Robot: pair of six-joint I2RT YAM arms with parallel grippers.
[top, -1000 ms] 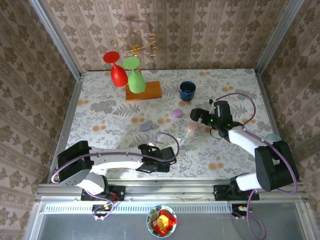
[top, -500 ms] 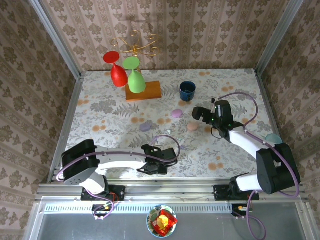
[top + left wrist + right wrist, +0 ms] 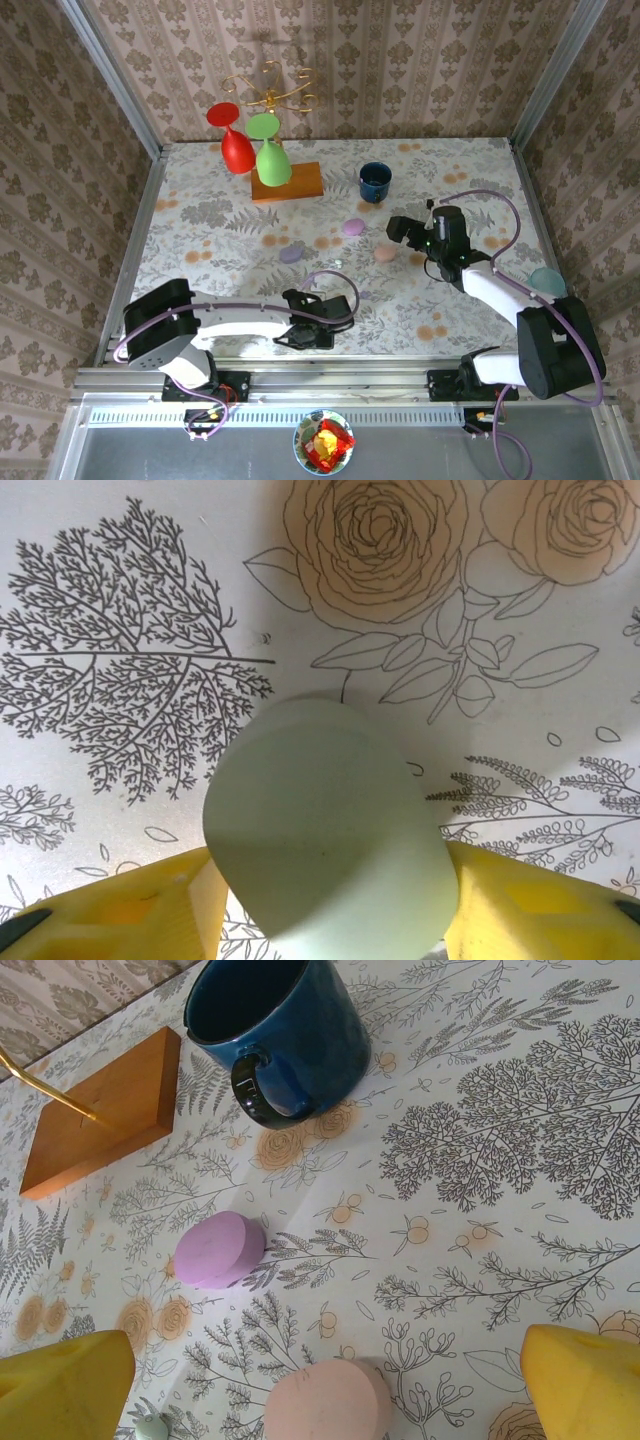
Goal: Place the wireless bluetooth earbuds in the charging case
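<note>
- The right arm [image 3: 480,285] is now still, having edged only slightly to the right over the last second, and the pink case [image 3: 385,254] now lies clear of it. The left arm [image 3: 230,318] has barely budged.
- The floral-print desk [image 3: 200,215] carries everything.
- The left arm lies low along the near edge. In its wrist view, the yellow left fingers [image 3: 150,910] are pressed in on both sides of the pale green case [image 3: 325,850], a smooth oval over the leaf print. I can't tell whether it rests on the desk or is lifted.
- The right fingers [image 3: 60,1390] are spread wide with nothing gripped. In the wrist view the pink case sits on the desk in the gap between them.
- At the far end is a wooden block [image 3: 287,182] with a gold wire rack [image 3: 270,90] above it. A red glass [image 3: 235,145] and a green glass [image 3: 270,155] hang there bowl-down.
- A blue mug [image 3: 375,182] stands upright just right of the block.
- A lilac case [image 3: 352,226] lies near the mug. A second lilac case [image 3: 291,254] is further left. A teal case [image 3: 545,277] sits by the right edge, beside the right arm.
- And the little one: an earbud [image 3: 152,1428], tiny and pale, lies loose on the desk. It is left of the pink case, just beside one yellow right finger, and in no case.
</note>
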